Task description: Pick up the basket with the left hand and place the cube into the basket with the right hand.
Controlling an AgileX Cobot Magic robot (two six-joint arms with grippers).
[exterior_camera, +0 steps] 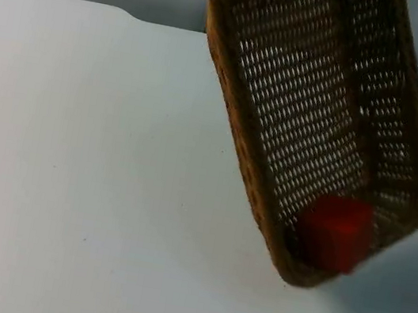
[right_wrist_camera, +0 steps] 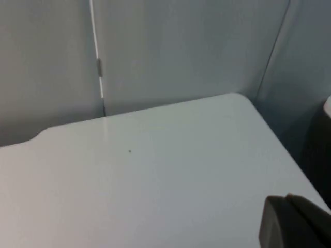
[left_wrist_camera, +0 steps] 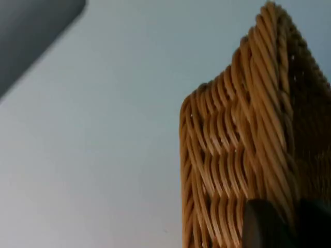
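The long brown woven wicker basket [exterior_camera: 314,102] hangs tilted above the white table top [exterior_camera: 86,168], its upper end cut off by the top view's edge. The red cube [exterior_camera: 335,230] lies inside it at the lower end, its outline blurred. In the left wrist view the left gripper [left_wrist_camera: 282,225] has a black fingertip pressed against the basket's wall, clamped on it. The right gripper [right_wrist_camera: 292,222] waits over bare table near the grey partition wall [right_wrist_camera: 181,46]; it is shut and empty.
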